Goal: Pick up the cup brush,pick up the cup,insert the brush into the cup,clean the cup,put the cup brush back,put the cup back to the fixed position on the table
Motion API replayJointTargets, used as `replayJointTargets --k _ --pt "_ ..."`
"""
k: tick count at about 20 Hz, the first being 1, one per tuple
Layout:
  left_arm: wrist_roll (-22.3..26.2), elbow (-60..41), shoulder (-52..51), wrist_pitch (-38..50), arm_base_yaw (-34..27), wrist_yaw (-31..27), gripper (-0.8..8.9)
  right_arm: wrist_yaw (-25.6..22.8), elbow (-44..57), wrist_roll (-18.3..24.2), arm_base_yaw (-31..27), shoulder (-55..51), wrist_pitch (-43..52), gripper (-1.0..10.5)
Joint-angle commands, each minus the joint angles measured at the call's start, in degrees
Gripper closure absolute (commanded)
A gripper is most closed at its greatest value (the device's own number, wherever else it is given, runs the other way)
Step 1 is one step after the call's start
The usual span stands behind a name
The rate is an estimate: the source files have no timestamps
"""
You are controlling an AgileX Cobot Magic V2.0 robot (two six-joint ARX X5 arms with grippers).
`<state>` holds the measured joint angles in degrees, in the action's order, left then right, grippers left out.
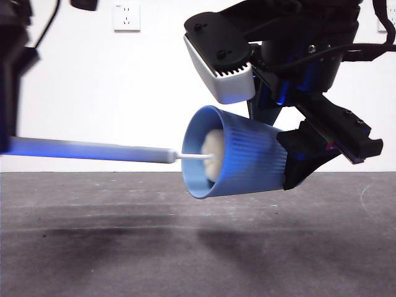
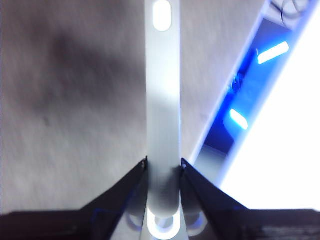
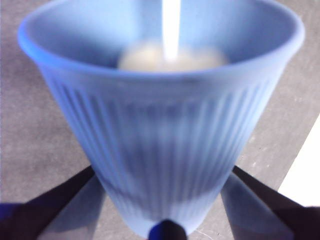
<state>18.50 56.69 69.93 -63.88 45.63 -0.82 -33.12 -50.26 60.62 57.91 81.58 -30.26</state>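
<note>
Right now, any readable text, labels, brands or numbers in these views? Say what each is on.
None readable.
The cup, held off the table in the right pincer: ribs only, no print.
The cup brush, clamped in the left pincer: plain handle.
Wall socket: no legible marking.
Bright strips on the blue edge in the left wrist view: blurred, not text.

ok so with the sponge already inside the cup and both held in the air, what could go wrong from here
The right gripper grips the cup only near its narrow base, held sideways above the table, so a hard push from the cup brush might lever it loose. The left gripper holds the handle far from the sponge, so the brush could twist or slip.
</note>
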Motion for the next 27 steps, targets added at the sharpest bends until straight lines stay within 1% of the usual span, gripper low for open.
replayJointTargets --k 1,6,9,14,17,20,23,27 --pt "-1.31 -0.04 -2.29 -2.97 -0.31 -1.25 8.22 -0.28 -0.15 -1.11 0.17 0.55 0.15 9.6" --pt "-1.99 -0.04 -7.45 -7.93 -0.35 -1.31 8.22 -0.26 -0.15 -1.09 0.22 0.55 0.22 9.6" --pt "-1.97 -0.04 -7.72 -7.74 -0.35 -1.2 8.22 -0.24 -0.15 -1.11 0.28 0.55 0.26 9.6" --pt "-1.9 -0.04 -7.69 -3.69 -0.33 1.18 8.22 -0.26 -0.15 -1.25 0.37 0.55 0.26 9.6" --pt "-1.73 -0.04 -6.82 -1.73 -0.33 1.36 8.22 -0.22 -0.15 -1.25 0.39 0.55 0.26 9.6" --pt "-1.7 -0.04 -4.57 0.24 -0.33 2.23 8.22 -0.15 -0.15 -1.25 0.59 0.55 0.26 9.6" --pt "-1.79 -0.04 -1.73 4.42 -0.33 3.02 8.22 0.02 -0.15 -1.27 0.79 0.55 0.46 9.6" --pt "-2.29 -0.04 1.84 8.37 -0.17 5.6 8.22 0.02 -0.15 -1.27 1.27 0.55 0.61 9.6"
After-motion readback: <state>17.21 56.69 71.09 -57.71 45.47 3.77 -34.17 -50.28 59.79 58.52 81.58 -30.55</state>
